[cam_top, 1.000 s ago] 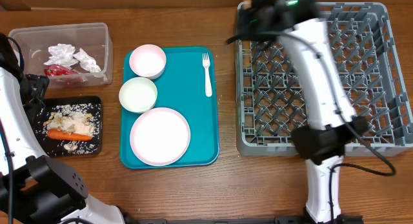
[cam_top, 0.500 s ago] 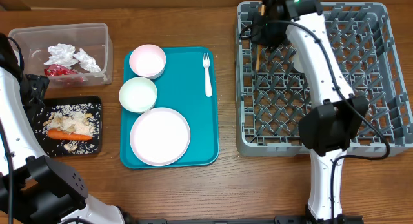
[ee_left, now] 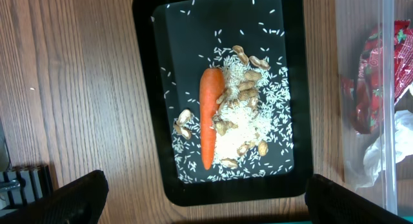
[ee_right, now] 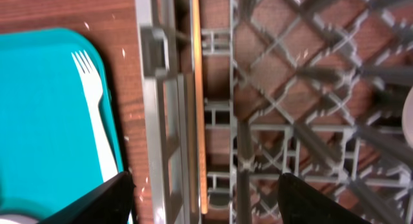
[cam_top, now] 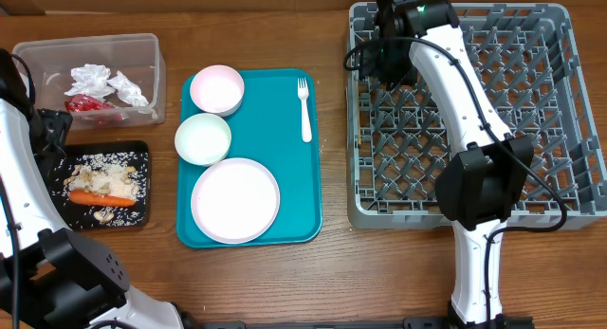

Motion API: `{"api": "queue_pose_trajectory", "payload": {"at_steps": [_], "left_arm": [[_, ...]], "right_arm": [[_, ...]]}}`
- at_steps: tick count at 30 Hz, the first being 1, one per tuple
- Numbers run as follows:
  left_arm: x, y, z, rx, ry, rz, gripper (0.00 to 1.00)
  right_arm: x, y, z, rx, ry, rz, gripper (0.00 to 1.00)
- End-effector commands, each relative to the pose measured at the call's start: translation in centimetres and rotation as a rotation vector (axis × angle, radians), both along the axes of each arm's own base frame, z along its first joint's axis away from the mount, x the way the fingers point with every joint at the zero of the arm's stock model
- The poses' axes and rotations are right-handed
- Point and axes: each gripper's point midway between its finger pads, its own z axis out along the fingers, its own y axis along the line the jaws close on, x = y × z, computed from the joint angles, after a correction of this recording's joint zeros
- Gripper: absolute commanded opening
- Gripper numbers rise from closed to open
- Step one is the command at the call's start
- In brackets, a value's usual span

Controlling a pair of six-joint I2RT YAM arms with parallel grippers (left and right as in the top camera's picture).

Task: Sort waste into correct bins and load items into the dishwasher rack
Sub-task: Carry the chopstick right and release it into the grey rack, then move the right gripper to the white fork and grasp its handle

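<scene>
The thin wooden stick (ee_right: 197,88) lies loose inside the grey dishwasher rack (cam_top: 569,111), along its left wall (ee_right: 155,121). My right gripper (ee_right: 206,201) hovers over it at the rack's far left corner, open, its fingers well clear on both sides. The left gripper (ee_left: 206,204) is open above the black tray (ee_left: 148,88), which holds the carrot (ee_left: 208,117) and rice (cam_top: 109,175). On the teal tray (cam_top: 285,177) sit the plate (cam_top: 235,200), two bowls (cam_top: 217,89) (cam_top: 202,138) and the fork (cam_top: 304,108). Napkins (cam_top: 104,82) and the red wrapper (cam_top: 85,104) are in the clear tub (cam_top: 142,45).
The rack fills the right side of the table and its upright pegs rise beneath my right arm. The clear tub and the black tray stand close together at the far left, beside the left arm. Bare wood shows along the front edge.
My right gripper carried the stick to the rack's left wall and opened. The stick now lies free in the rack. The left arm has not moved.
</scene>
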Motion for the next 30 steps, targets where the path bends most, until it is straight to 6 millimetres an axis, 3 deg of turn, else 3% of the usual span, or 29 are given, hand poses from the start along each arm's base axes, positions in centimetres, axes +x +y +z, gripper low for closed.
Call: {"api": "queue_pose_trajectory", "payload": {"at_steps": [1,5,8,12,16,19,25,30], "left_arm": [[-0.1,-0.2,0.4,0.006,-0.018,0.018,1.0],[-0.1,-0.2,0.4,0.006,-0.017,0.018,1.0],[-0.1,-0.2,0.4,0.006,-0.018,0.018,1.0],[-0.1,-0.2,0.4,0.006,-0.018,0.018,1.0],[-0.1,-0.2,0.4,0.006,-0.018,0.018,1.0],[-0.1,-0.2,0.4,0.006,-0.018,0.018,1.0],[-0.1,-0.2,0.4,0.006,-0.018,0.018,1.0],[-0.1,-0.2,0.4,0.006,-0.018,0.017,1.0]], "right_arm": [[-1.0,1.8,2.4,0.058,-0.024,0.037,0.75],[-2.4,5.9,4.3,0.163,-0.039,0.12,0.75],[-3.1,9.3,4.6,0.173,-0.069,0.183,0.75],[-3.2,12.0,3.9,0.075,-0.13,0.134,0.75],[-2.9,14.1,2.0,-0.03,-0.19,0.069,0.74],[-2.7,15.3,0.3,-0.032,-0.184,0.078,0.73],[-1.9,15.8,-3.4,-0.05,-0.15,0.073,0.73],[-1.7,16.0,-5.1,-0.06,-0.136,0.09,0.72]]}}
